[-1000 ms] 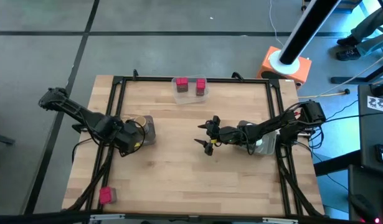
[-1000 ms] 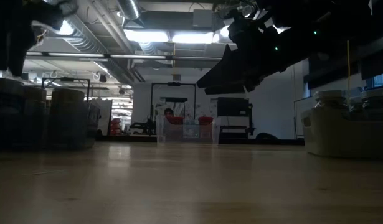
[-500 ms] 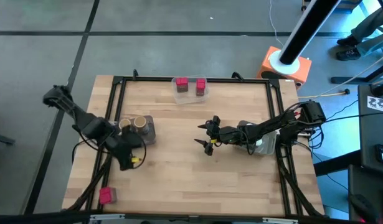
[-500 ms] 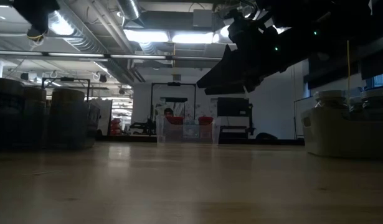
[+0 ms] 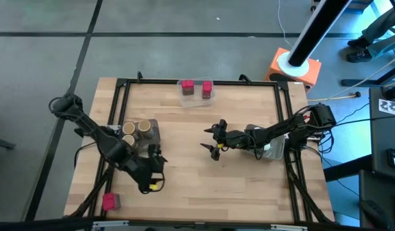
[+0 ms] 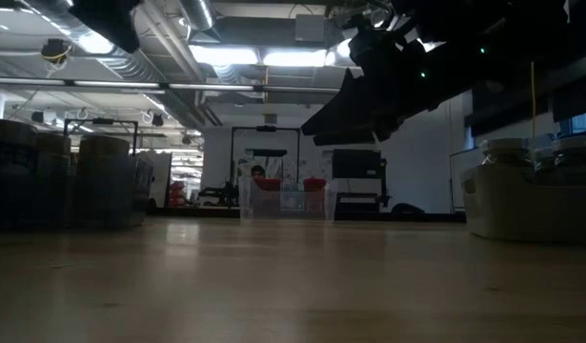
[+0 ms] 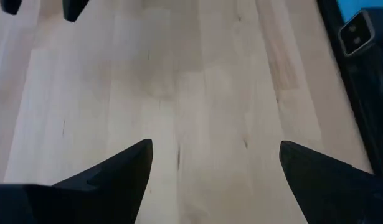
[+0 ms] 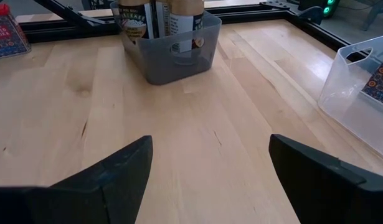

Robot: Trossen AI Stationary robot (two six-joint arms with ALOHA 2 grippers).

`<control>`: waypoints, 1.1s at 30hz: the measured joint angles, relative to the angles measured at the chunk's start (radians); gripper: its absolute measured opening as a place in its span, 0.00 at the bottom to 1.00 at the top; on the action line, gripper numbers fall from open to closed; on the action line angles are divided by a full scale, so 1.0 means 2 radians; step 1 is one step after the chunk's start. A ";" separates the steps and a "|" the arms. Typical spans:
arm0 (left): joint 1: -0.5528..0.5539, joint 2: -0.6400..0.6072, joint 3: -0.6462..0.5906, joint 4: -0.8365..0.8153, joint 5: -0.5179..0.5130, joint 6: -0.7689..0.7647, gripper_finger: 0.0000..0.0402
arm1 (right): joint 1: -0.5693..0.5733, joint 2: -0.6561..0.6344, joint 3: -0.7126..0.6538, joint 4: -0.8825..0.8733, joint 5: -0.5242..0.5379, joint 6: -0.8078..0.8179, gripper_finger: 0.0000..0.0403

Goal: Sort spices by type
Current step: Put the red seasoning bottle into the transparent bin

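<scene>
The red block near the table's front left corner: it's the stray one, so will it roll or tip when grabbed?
The red block looks flat-sided, so it probably won't roll. It seems to stand upright, so a sideways nudge might tip it. Likely light, being small.

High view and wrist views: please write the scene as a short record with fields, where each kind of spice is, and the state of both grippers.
red spices in tray: two red blocks in the clear tray at the table's far edge
loose red spice: one red block at the near left corner
brown spices: three brown cylinders in the grey bin, left side
left gripper: open, empty, over bare wood near the grey bin
right gripper: open, empty, mid-table
white-capped jars: cannot tell from above, the right arm covers that bin
</scene>
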 joint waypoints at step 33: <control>-0.270 0.074 0.130 -0.216 0.263 -0.671 0.06 | 0.000 0.000 0.000 -0.001 -0.014 0.025 0.80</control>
